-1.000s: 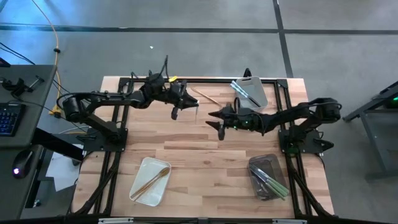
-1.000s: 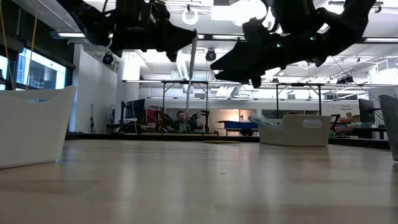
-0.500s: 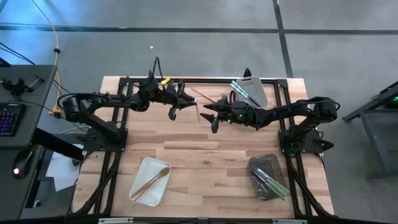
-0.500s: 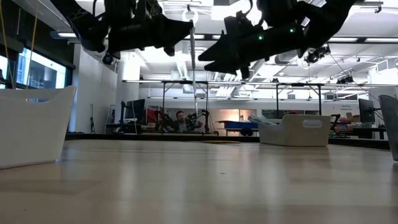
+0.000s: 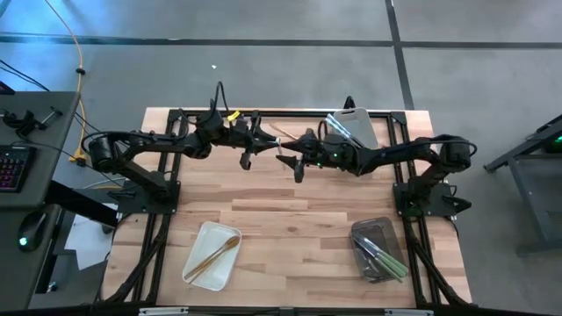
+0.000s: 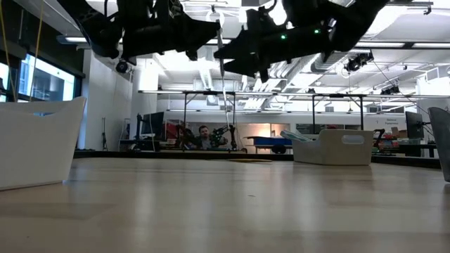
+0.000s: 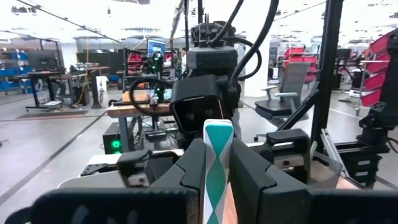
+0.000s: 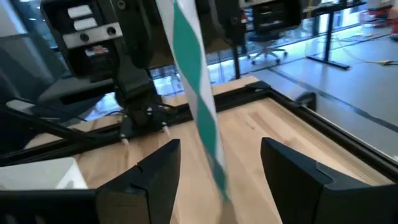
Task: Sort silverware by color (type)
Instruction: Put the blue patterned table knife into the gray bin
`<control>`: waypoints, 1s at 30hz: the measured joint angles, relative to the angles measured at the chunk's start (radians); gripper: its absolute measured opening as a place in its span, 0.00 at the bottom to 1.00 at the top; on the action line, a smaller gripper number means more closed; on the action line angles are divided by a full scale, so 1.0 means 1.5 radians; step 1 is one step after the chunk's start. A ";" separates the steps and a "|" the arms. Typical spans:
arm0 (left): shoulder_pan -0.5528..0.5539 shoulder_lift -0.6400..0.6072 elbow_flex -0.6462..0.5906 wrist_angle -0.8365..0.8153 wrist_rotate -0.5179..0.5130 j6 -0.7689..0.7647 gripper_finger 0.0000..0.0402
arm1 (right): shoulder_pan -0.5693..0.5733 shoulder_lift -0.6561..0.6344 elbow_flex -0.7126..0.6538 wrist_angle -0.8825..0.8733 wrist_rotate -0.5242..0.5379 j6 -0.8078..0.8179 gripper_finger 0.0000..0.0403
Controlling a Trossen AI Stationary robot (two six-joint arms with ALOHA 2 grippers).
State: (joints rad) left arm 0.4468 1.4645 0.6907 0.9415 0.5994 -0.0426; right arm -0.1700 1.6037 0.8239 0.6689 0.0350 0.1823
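Between the right tool's point(image 8: 217, 180) spread fingers hangs a green-and-white handle point(image 8: 196, 93).

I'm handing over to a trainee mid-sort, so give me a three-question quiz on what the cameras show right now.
1. True or false: the left tool is shut on the slim piece of silverware with a teal-and-white patterned handle.
2. Multiple choice: the right tool is A) shut on that handle, B) open with the handle between its fingers, C) resting in a tray.
3. Fill in: the white rectangular plastic tray near the table's front left holds ____-coloured utensils.

Key: 1 true; 2 B; 3 gold.
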 joint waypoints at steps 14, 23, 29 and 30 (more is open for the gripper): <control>0.004 0.000 0.000 -0.013 -0.041 -0.018 0.09 | -0.007 0.049 0.067 -0.058 -0.005 -0.029 0.04; 0.040 -0.002 -0.003 -0.071 -0.031 -0.021 0.40 | -0.035 -0.015 0.106 -0.276 0.021 -0.054 0.01; 0.057 -0.002 -0.040 -0.062 -0.039 0.008 0.45 | -0.099 -0.095 0.153 -0.534 0.069 -0.087 0.02; 0.058 -0.002 -0.049 -0.056 -0.040 0.007 0.45 | -0.115 -0.106 0.157 -0.574 0.079 -0.095 0.01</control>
State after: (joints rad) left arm 0.5345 1.4612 0.6172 0.8580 0.5392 -0.0318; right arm -0.3432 1.4452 1.0593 -0.1918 0.1529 0.0396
